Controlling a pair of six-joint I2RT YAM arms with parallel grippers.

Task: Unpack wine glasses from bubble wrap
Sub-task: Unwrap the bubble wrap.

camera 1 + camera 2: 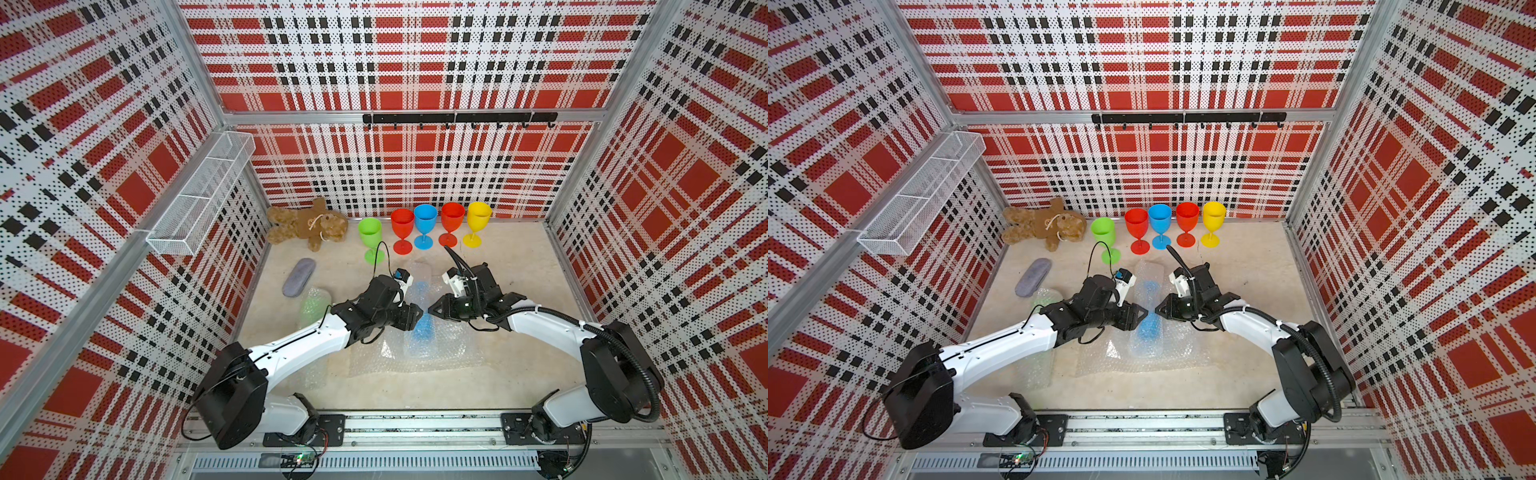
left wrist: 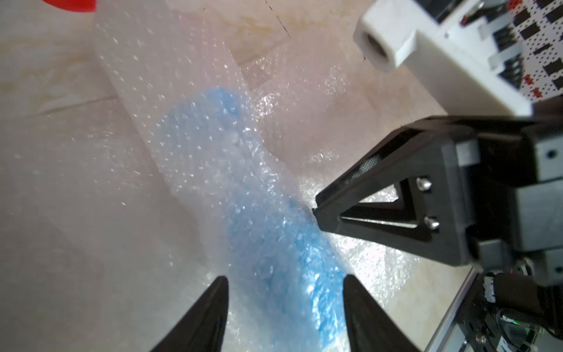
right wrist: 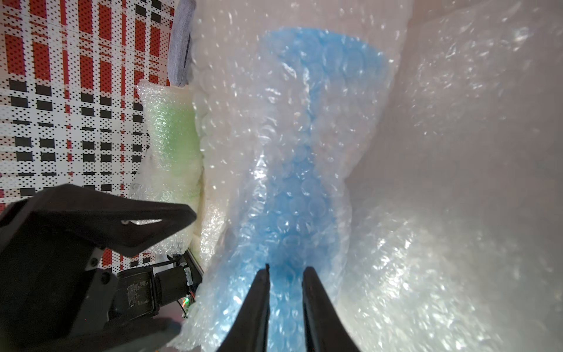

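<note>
The right gripper (image 3: 286, 271) has its two black fingers drawn close, pinching the bubble wrap (image 3: 274, 170) over the wrapped blue goblet's bowl. The left gripper (image 2: 285, 279) faces it from the other side, fingers standing apart with the same bundle between them; whether they press on it I cannot tell. In both top views the two grippers meet almost tip to tip over the bundle. The white-shelled forearms with black joints reach low and inward from bases on the metal rail (image 1: 415, 428) at the near edge, elbows bowed outward; the left arm crosses above a wrapped green goblet (image 1: 313, 305) lying nearer the left wall.

The blue bundle lies lengthwise, pointing away from the rail, on loose sheets (image 1: 453, 353) spread mid-table; the table (image 1: 519, 374) is pale beige and mottled like stone. Along the back, five bare goblets (image 1: 425, 218) stand upright in a row: green, red, blue, red, yellow. A teddy bear (image 1: 309, 224) sprawls left of them; a grey pouch (image 1: 298, 277) lies between the bear and the green bundle.

The wrap is clear, dimpled and glinting; the goblets are smooth, opaque plastic with round feet; the bear is brown plush. The walls (image 1: 415, 62) are perforated panels in red, black and white plaid; a white mesh basket (image 1: 203, 195) hangs on the left wall, and a black hook rail (image 1: 459, 118) on the back wall.
</note>
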